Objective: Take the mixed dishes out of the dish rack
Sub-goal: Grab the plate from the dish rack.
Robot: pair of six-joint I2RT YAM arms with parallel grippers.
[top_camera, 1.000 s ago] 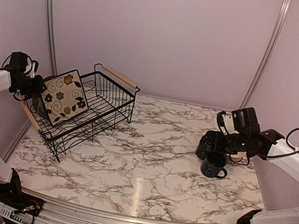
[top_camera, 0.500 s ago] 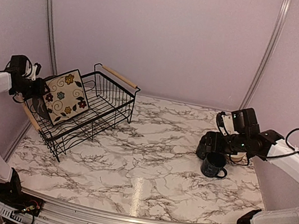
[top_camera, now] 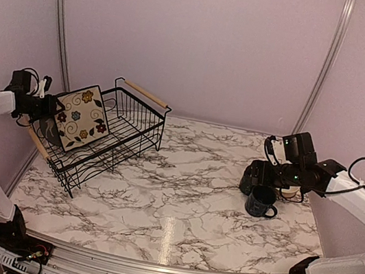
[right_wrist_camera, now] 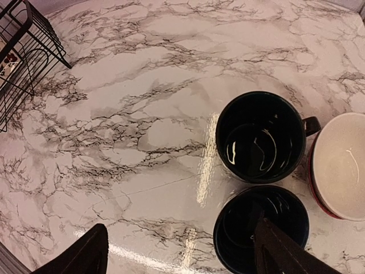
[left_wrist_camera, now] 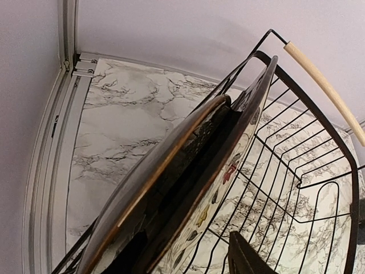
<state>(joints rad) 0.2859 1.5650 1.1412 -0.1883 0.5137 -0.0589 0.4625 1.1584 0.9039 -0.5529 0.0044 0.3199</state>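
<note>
The square cream flowered plate [top_camera: 80,117] is leaned inside the black wire dish rack [top_camera: 141,125]. The left tool [top_camera: 44,107] does not grip it yet. The right tool [right_wrist_camera: 179,227] is spread wide above dark blue-green mugs [right_wrist_camera: 259,137] on the bench.

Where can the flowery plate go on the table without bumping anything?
The table's big middle, between the dish rack and the two mugs, is bare, and so is the front strip by the arm bases. The right side is crowded: mugs and a bowl sit close together.
</note>
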